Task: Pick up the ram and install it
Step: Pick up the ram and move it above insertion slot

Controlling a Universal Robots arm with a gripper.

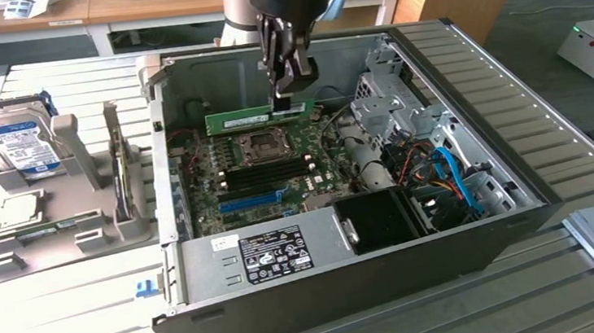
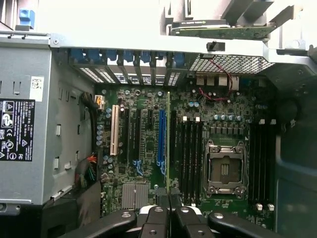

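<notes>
ram is in the claw, pinched off-centre. The longer part of the stick juts out sideways from the claw toward the exterior view's left, and a shorter part toward the right.

Claw is clamped nearly all the way down, with only the stick's thickness between the fingers.

Stick is level, standing on its long edge, and hangs inside the open case above the motherboard. It isn't seated in any slot.

Below the claw is the CPU socket. The black slots lie past that, on the camera's side, and the blue slot is further out again.

Looks: thin green strip with a pale label across the face and darker patches beside it. Chips are too small to make out.

Wrist view has the ram edge-on, a thin green line running straight out from between the fingers. It sits over the board between the blue slot and the nearest black slots.

Arm comes straight down from above, wrist vertical, claw pointing down into the case.

PSU sits at the near end of the case, well clear of the claw. Hard drive is on a grey stand outside the case, well apart from the claw, toward the exterior view's left.
</notes>
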